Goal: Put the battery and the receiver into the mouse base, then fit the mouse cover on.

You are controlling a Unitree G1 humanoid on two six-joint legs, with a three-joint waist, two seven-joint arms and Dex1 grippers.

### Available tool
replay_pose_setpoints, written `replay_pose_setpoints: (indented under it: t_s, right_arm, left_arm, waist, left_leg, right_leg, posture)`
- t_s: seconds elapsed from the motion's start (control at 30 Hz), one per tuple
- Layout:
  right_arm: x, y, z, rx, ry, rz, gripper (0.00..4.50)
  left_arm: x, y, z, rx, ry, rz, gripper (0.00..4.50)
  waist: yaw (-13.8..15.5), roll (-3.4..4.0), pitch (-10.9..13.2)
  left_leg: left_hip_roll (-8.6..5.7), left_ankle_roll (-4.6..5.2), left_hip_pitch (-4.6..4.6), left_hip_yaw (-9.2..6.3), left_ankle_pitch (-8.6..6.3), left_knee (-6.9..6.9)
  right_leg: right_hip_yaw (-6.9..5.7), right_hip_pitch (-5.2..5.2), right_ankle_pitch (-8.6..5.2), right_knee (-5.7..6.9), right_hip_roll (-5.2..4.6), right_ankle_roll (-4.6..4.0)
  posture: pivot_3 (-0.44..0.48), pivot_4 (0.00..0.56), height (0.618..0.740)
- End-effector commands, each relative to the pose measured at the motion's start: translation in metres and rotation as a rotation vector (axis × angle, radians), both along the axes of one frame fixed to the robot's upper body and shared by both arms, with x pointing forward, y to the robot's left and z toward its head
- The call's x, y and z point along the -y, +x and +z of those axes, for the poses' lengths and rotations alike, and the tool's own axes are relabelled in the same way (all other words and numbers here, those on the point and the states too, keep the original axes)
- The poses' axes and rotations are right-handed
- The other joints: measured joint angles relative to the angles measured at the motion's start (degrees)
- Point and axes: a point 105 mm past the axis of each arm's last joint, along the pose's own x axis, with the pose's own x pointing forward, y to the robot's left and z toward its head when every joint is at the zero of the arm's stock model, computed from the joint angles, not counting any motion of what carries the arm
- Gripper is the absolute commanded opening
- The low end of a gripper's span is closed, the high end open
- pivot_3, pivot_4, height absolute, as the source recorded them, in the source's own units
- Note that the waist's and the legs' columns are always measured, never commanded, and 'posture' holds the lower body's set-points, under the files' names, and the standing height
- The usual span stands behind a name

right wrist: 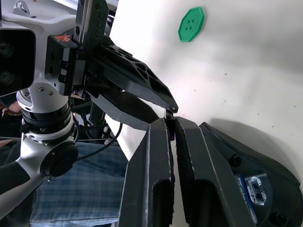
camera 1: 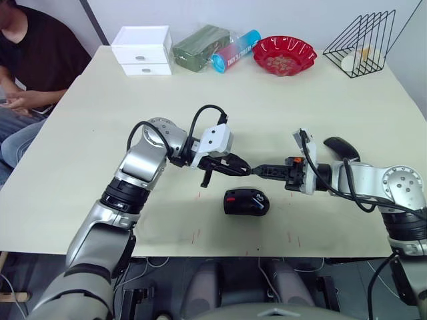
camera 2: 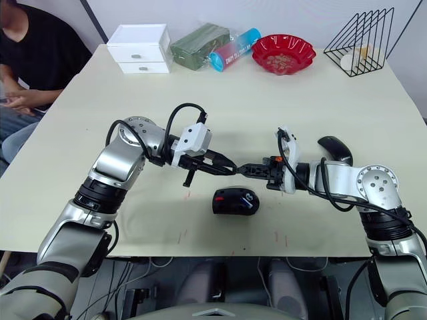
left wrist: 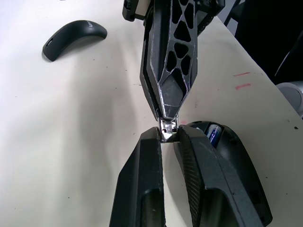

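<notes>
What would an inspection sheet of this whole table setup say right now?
Surface: pale table, small red marks near front edge.
Job's things: black mouse base with red parts, blue battery already inside; tiny silvery receiver pinched between both grippers; glossy black mouse cover lying apart.
Clutter: white drawer box, green pack, blue-pink tube, red bowl, wire rack, green disc.
Grippers: left gripper and right gripper meet tip to tip above the base.
Cables: black loops on both arms.
Surroundings: seated person at the table's left.
</notes>
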Motion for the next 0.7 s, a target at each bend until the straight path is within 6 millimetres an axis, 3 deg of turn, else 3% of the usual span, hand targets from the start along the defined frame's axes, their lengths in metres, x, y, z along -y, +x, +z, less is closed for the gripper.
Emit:
replay_pose_setpoints:
  t_s: [0.03, 0.33, 0.57, 0.7]
  right_arm:
    - [-0.002, -0.001, 0.008, 0.016, 0.019, 0.017, 0.14]
    - [-0.004, -0.001, 0.01, 0.019, 0.032, 0.026, 0.14]
    - [0.001, 0.001, 0.013, 0.026, 0.056, 0.005, 0.0]
    - [0.01, -0.001, 0.015, 0.046, 0.045, -0.003, 0.0]
  left_arm:
    - [0.003, -0.002, 0.008, 0.037, -0.015, -0.019, 0.08]
    - [0.003, -0.002, 0.007, 0.022, -0.03, -0.008, 0.08]
    - [-0.001, -0.006, 0.005, 0.008, -0.043, 0.0, 3.35]
    - [-0.01, -0.009, 0.001, -0.019, -0.036, 0.015, 4.48]
  waist:
    - [0.0, 0.0, 0.0]
    - [0.0, 0.0, 0.0]
    - [0.0, 0.0, 0.0]
    - [-0.01, 0.0, 0.0]
  left_leg:
    - [0.0, 0.0, 0.0, 0.0, 0.0, 0.0]
    - [0.0, 0.0, 0.0, 0.0, 0.0, 0.0]
    - [0.0, 0.0, 0.0, 0.0, 0.0, 0.0]
    - [0.01, 0.0, 0.0, 0.0, 0.0, 0.0]
  right_leg:
    - [0.0, 0.0, 0.0, 0.0, 0.0, 0.0]
    - [0.0, 0.0, 0.0, 0.0, 0.0, 0.0]
    - [0.0, 0.0, 0.0, 0.0, 0.0, 0.0]
    - [0.0, -0.01, 0.0, 0.0, 0.0, 0.0]
  posture:
    - [0.0, 0.15, 0.74]
    - [0.0, 0.15, 0.74]
    - [0.0, 0.15, 0.74]
    - [0.0, 0.15, 0.74]
